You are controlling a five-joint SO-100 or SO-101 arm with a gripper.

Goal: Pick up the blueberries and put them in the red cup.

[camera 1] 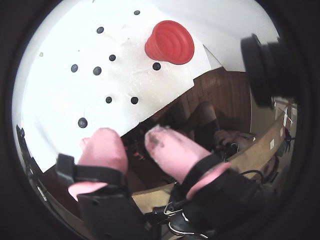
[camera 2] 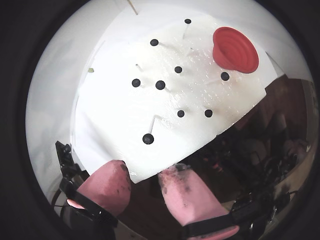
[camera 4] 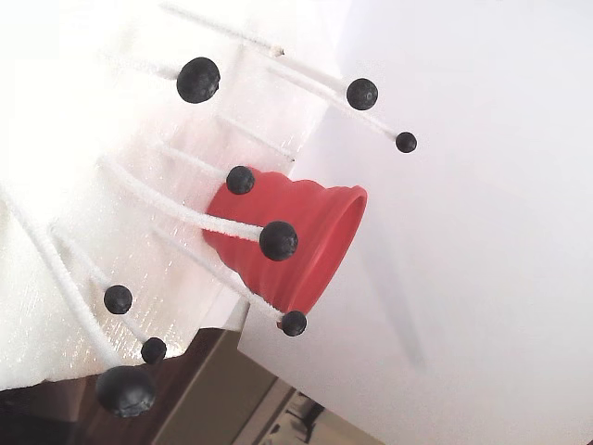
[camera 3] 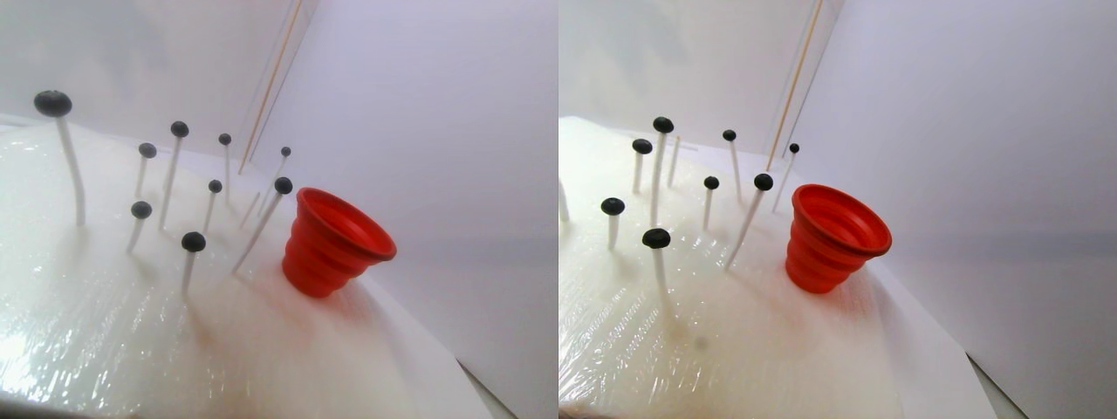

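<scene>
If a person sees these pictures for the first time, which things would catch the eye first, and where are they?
The red cup stands out most: it sits on the white, wrap-covered foam block, at the right of the stalks in the stereo pair view. Next come the blueberries, each perched on top of a thin white stalk rising from the block. In both wrist views the gripper, with pink smudged fingers, fills the bottom edge, its jaws apart and empty.

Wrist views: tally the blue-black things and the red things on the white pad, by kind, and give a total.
blueberries: 9
red cup: 1
Total: 10
</scene>
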